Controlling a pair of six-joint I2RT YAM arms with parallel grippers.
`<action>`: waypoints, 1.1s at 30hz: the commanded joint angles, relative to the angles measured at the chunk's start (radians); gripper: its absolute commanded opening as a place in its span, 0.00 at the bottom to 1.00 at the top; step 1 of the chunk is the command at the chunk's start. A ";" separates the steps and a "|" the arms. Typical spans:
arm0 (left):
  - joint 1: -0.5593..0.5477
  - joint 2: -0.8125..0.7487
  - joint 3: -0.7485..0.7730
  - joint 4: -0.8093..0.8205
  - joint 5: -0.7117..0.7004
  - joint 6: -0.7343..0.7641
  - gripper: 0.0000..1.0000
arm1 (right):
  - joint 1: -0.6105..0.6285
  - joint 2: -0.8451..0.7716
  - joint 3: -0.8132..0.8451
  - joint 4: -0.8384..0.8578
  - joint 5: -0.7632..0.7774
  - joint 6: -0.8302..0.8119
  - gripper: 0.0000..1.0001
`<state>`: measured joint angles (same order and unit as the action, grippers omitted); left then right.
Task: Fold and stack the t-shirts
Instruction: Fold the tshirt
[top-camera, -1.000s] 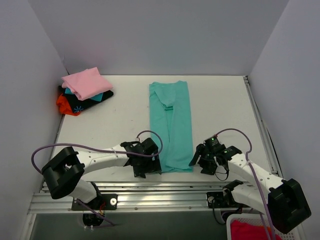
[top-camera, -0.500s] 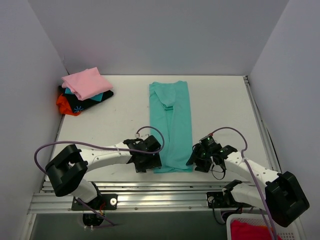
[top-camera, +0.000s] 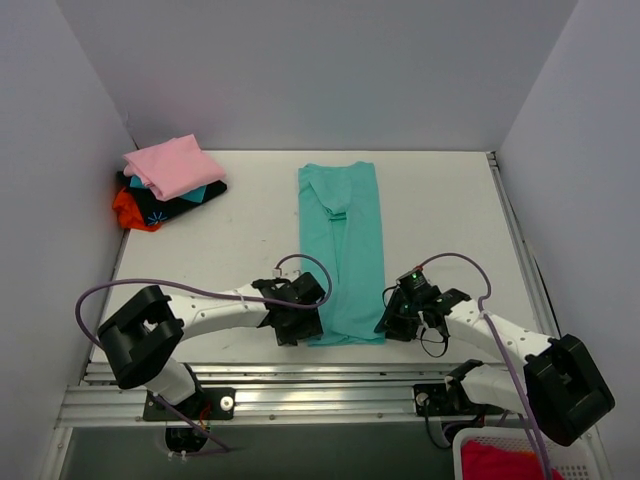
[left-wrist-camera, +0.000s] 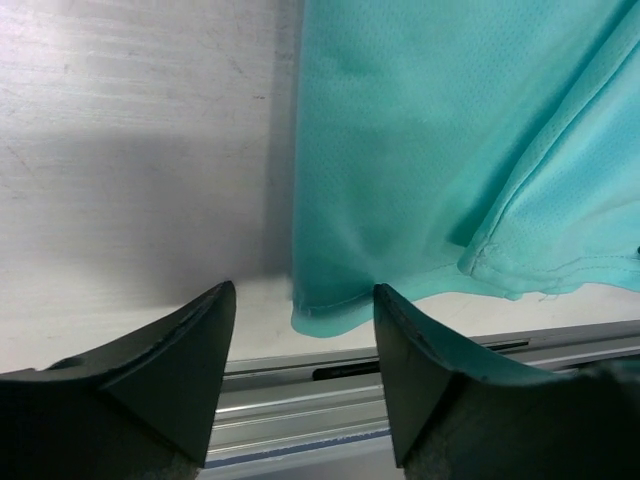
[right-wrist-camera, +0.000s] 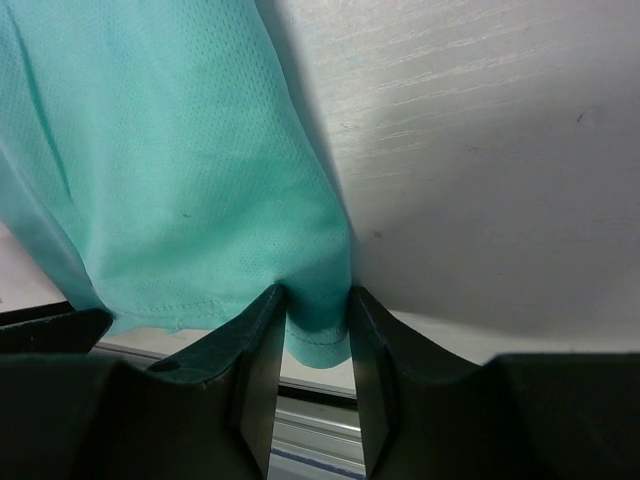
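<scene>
teal shirt fold starting: right gripper pinching corner, left gripper apart (no grip); next squeeze, lift both.

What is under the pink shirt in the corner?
A black shirt with blue print lies under the pink shirt, and an orange-red one pokes out at the left. The pink shirt covers most of both.

The laid-out t-shirt lies along the middle of the table, from far edge to near edge. The stack of t-shirts sits in the far left corner. The left gripper straddles the laid-out t-shirt's near left corner, the right gripper its near right corner.
</scene>
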<state>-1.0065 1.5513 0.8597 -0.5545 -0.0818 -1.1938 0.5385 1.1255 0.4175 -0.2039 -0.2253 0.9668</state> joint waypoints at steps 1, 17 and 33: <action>-0.004 0.030 0.036 0.039 -0.018 -0.004 0.65 | 0.006 0.029 0.007 -0.038 0.032 -0.030 0.26; -0.004 0.064 0.094 -0.016 -0.064 0.010 0.04 | 0.005 0.037 0.046 -0.094 0.055 -0.074 0.00; 0.069 -0.122 0.243 -0.278 -0.101 0.062 0.02 | 0.000 -0.009 0.343 -0.324 0.124 -0.131 0.00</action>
<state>-0.9722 1.4818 0.9977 -0.7372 -0.1501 -1.1694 0.5381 1.1072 0.6418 -0.4343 -0.1574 0.8654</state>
